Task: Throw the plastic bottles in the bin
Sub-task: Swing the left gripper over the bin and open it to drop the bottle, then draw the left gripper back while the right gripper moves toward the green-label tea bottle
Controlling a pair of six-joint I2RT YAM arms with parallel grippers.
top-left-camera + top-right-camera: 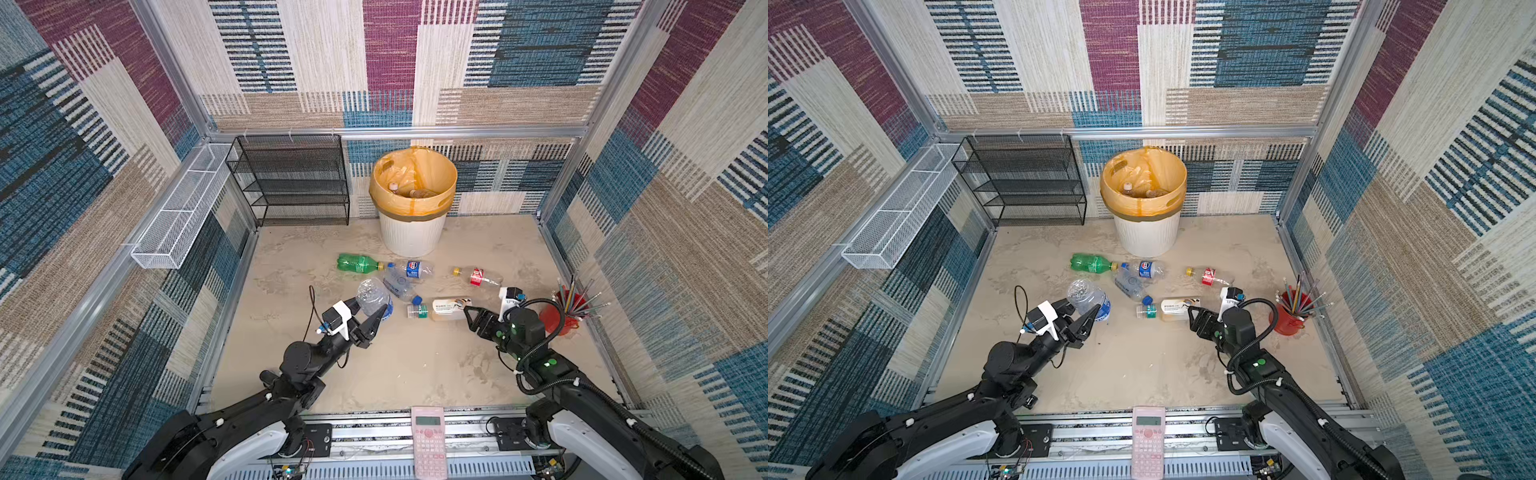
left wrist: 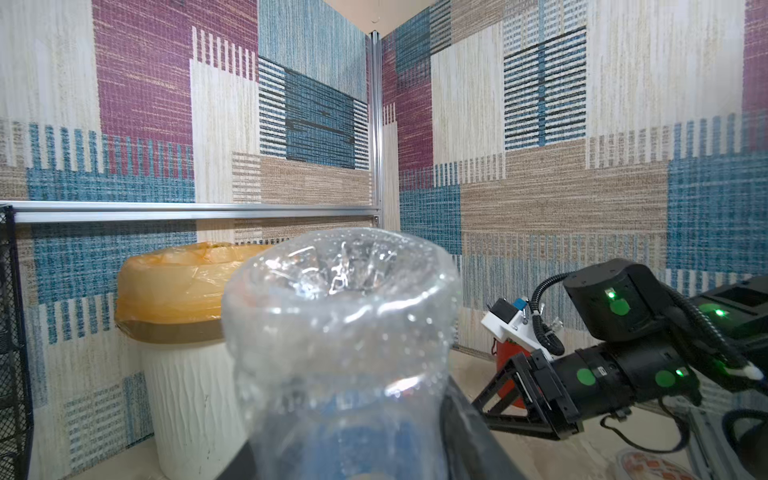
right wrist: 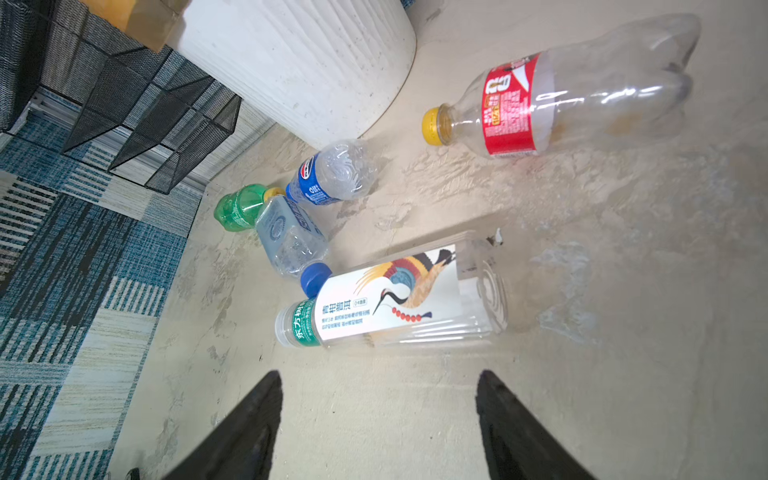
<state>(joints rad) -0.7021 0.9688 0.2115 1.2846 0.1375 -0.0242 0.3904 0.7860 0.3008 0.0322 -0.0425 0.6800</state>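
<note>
The left claw (image 1: 368, 312) squeezes a clear water bottle (image 1: 371, 296) bottom-up, I think so it can carry it away. The right claw (image 3: 378, 384) is open just short of the bird-label bottle (image 3: 395, 303), likely its next grab. Farther on lie a green bottle (image 1: 357, 263) and a red-label bottle (image 1: 478, 276), near the bin (image 1: 409, 237), which has a few bottles inside.

On the white-label bottle (image 3: 390, 303), the green neck band (image 3: 305, 322) reads 东方树 (the rest hidden); other print is illegible.

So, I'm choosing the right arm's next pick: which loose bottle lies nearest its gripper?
The white bird-label bottle, lying just ahead of the open right gripper; the red-label bottle and green bottle lie farther off.
</note>
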